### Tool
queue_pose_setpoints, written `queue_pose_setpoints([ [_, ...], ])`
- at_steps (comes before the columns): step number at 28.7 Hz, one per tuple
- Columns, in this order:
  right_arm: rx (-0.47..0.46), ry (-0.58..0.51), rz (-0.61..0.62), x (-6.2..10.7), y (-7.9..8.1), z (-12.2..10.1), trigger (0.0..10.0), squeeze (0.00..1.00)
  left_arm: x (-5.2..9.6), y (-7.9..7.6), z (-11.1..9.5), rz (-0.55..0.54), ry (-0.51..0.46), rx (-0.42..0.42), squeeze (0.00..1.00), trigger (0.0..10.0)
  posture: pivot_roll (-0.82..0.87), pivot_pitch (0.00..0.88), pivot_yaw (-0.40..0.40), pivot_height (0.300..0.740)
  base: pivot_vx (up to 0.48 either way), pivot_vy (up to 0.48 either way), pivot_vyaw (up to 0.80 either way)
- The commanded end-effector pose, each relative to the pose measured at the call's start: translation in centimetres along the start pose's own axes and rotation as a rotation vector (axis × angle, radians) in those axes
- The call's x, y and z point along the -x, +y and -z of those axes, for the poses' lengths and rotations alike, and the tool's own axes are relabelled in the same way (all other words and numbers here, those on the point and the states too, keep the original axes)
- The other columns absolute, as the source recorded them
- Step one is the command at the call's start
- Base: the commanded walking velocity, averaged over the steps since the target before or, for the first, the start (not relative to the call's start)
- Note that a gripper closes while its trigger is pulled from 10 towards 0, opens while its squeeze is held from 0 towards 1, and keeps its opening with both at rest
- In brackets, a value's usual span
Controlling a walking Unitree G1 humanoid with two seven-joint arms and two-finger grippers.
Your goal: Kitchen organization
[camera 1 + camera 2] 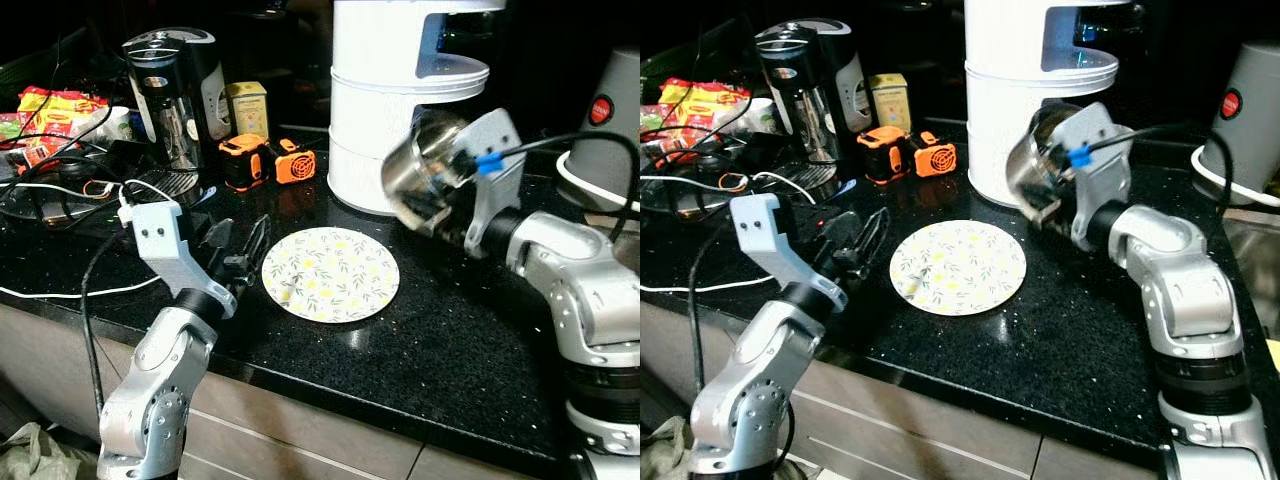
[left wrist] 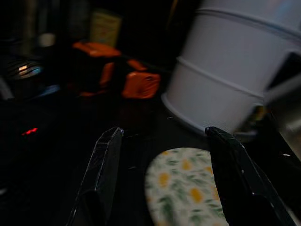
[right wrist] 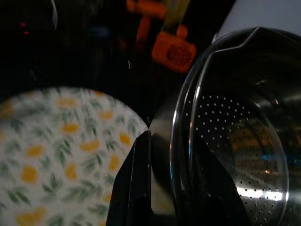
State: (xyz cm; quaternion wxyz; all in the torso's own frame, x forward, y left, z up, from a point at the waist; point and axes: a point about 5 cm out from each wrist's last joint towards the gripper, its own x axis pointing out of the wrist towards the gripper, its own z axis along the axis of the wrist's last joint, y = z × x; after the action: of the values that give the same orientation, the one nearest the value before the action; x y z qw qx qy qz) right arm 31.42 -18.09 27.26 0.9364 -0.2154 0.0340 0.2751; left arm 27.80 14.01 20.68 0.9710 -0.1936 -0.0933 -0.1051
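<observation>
A home kitchen is being indicated. A speckled black stone countertop (image 1: 440, 340) over pale drawer fronts (image 1: 300, 440) is being crowded with a black-and-chrome coffee maker (image 1: 172, 95), a yellow tea tin (image 1: 247, 108), bright snack packets (image 1: 50, 110), a round floral-print plate (image 1: 330, 273) and a tall white tiered storage shelf. A perforated steel strainer pot (image 3: 235, 141) is being seen too.

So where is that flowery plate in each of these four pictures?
Left eye view: the plate lies mid-counter, between both arms.
Right eye view: again central, before the white container.
Left wrist view: low, partly between the left gripper fingers.
Right wrist view: beside the steel pot, plate at.
Shared landmark: the white container.
</observation>
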Motion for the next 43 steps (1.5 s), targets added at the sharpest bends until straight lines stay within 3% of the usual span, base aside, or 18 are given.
queue_pose_setpoints([
  [1,0.053,0.053,0.004,0.2,0.0,0.3,10.0,0.00,0.2,0.6,0.5,-0.047,0.032,0.015,0.00,10.0,0.02,0.000,-0.005,0.740,0.000,0.000,0.00],
  [4,0.114,0.153,0.058,0.7,-1.1,1.5,10.0,0.00,0.2,1.1,1.1,-0.081,0.076,0.068,0.00,10.0,0.02,0.000,-0.002,0.740,0.000,0.000,0.00],
  [7,0.133,0.213,0.104,1.3,-2.3,2.0,10.0,0.00,0.4,1.4,3.0,-0.116,0.188,0.233,0.00,10.0,0.01,0.000,0.001,0.740,0.000,0.000,0.00],
  [11,0.166,0.252,0.120,1.7,-2.7,2.2,10.0,0.00,0.4,1.2,3.6,-0.120,0.240,0.328,0.00,10.0,0.01,0.000,0.003,0.740,0.000,0.000,0.00],
  [19,0.201,0.302,0.135,2.0,-3.4,2.6,10.0,0.00,0.1,0.7,3.8,-0.104,0.303,0.431,0.00,10.0,0.01,0.000,0.003,0.740,0.000,0.000,0.00],
  [25,0.218,0.363,0.183,2.5,-4.5,2.8,10.0,0.00,-0.3,-0.5,3.3,-0.022,0.336,0.542,0.00,10.0,0.02,0.000,0.001,0.740,0.000,0.000,0.00],
  [29,0.248,0.424,0.216,3.0,-5.2,3.5,10.0,0.00,-0.3,-0.5,3.4,-0.020,0.385,0.524,0.00,10.0,0.01,0.000,0.002,0.740,0.000,0.000,0.00],
  [33,0.277,0.462,0.191,3.3,-5.0,3.9,10.0,0.00,-0.2,-0.4,3.9,-0.030,0.434,0.559,0.00,10.0,0.01,0.000,0.003,0.740,0.000,0.000,0.00],
  [38,0.293,0.482,0.064,3.4,-3.6,4.3,10.0,0.00,0.0,-0.5,4.5,-0.024,0.536,0.588,0.00,10.0,0.01,0.000,0.004,0.740,0.000,0.000,0.00],
  [43,0.294,0.456,-0.006,3.2,-2.6,3.9,10.0,0.00,0.0,-1.2,4.7,0.016,0.576,0.629,0.00,10.0,0.01,0.000,0.003,0.740,0.000,0.000,0.00],
])
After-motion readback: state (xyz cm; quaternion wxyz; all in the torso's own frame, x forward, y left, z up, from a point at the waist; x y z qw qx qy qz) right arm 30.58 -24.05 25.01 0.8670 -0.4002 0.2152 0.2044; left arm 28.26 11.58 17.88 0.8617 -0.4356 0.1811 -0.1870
